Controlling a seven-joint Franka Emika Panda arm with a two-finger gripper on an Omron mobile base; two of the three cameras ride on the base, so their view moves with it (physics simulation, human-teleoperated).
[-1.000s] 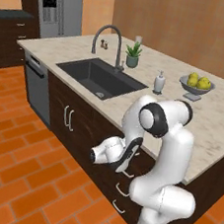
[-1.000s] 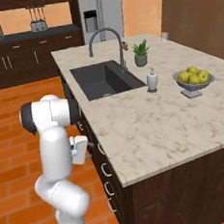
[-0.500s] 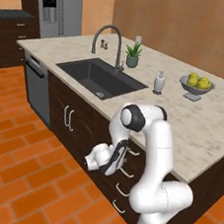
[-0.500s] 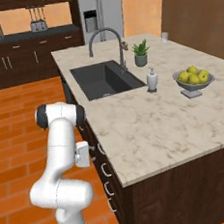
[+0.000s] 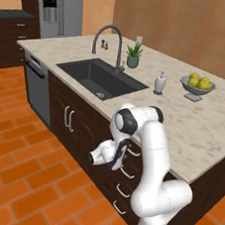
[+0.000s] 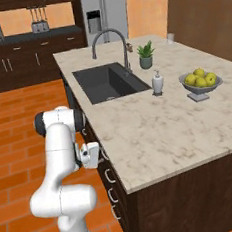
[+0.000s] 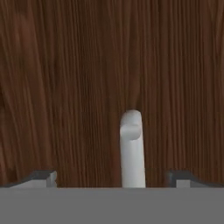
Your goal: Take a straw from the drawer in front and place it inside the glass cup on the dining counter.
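claw (image 7: 113,177) spread wide, facing the dark drawer (image 7: 87,65) front, its silver handle (image 7: 131,148) between the fingertips

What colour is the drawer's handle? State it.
Silver: the handle shows best in the hand view, against the dark brown drawer.

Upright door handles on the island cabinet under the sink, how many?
2. First handle and second handle, side by side below the sink. The arm may hide others.

Fruit bowl (image 5: 197,88) on dining counter (image 5: 202,126)
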